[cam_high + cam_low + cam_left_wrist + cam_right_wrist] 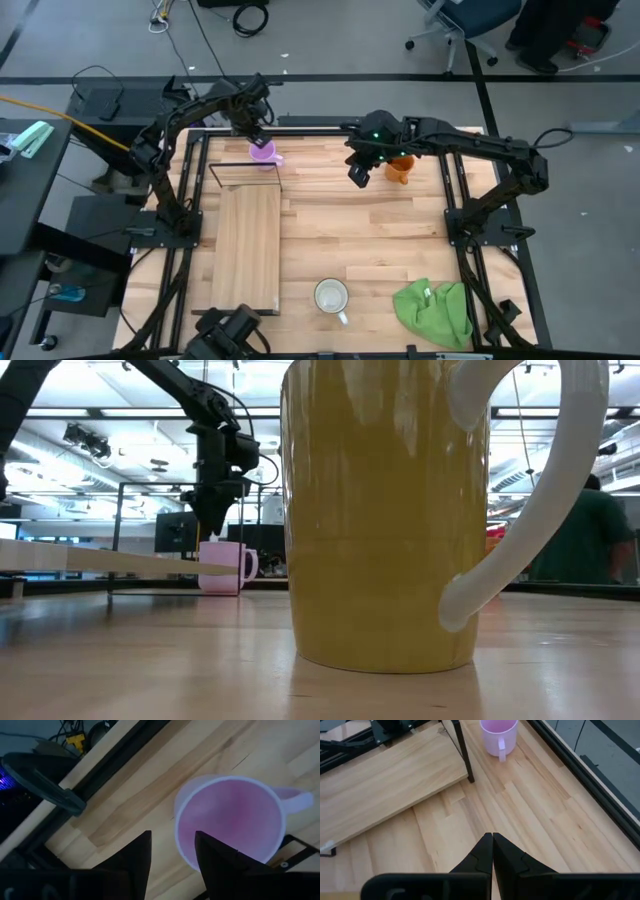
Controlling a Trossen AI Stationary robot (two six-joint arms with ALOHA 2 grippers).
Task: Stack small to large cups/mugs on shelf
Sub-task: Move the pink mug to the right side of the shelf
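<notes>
At the bench's (350, 240) eleven o'clock, the left claw (172, 852) hangs narrowly open over the rim of the purple mug (230, 820), just off the shelf's (247, 245) far end, while the right claw (492, 851), pressed shut and empty, hovers beside the orange mug (400, 168).

In your right wrist view, the right gripper (493, 851) sits at the bottom centre of the frame, its two dark fingers (479, 855) pressed together with nothing between them. Beneath them you see the butcher-block tabletop (540, 820) running diagonally. At the top centre stands the light purple mug (498, 735), upright, its handle facing toward the gripper. The shelf (385, 780) fills the upper left, a light-wood board, with a black wire frame post (462, 752) at its end, just beside the mug. A dark rail (580, 770) runs along the table edge at right.
</notes>
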